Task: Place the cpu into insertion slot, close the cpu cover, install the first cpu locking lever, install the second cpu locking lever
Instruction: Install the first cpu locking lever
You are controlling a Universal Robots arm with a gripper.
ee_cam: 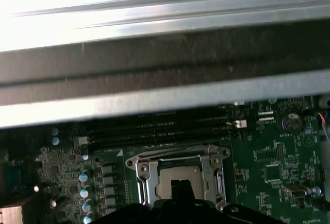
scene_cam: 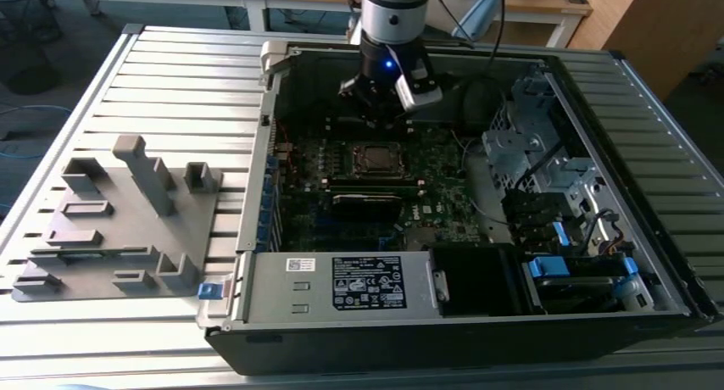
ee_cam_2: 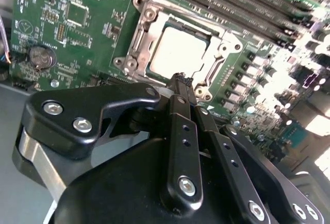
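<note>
Exterior view: the black gripper [scene_cam: 382, 110] is hanging just behind the small square silver-rimmed insertion slot [scene_cam: 377, 158] on the dark green motherboard [scene_cam: 436, 182].

Second wrist view: the fingers [ee_cam_2: 179, 87] are pressing together, holding nothing. The flat silver-grey cpu [ee_cam_2: 179, 54] is sitting in the slot, the thin silvery cpu cover [ee_cam_2: 146, 36] lying around it.

First wrist view: the gripper [ee_cam: 181, 190] is lining up over the cpu [ee_cam: 180, 175]. I think slow, straight pushing works best.

Exterior view is looking down at an angle from high up, well back, taking in the open computer case [scene_cam: 476, 195] and slatted table [scene_cam: 169, 76]. Both wrist views are riding close over the motherboard [ee_cam_2: 93, 23], facing obliquely across it from differing sides, w/ gripper [ee_cam_2: 180, 82] in foreground. Both are sharing the insertion slot [ee_cam: 178, 175].
</note>
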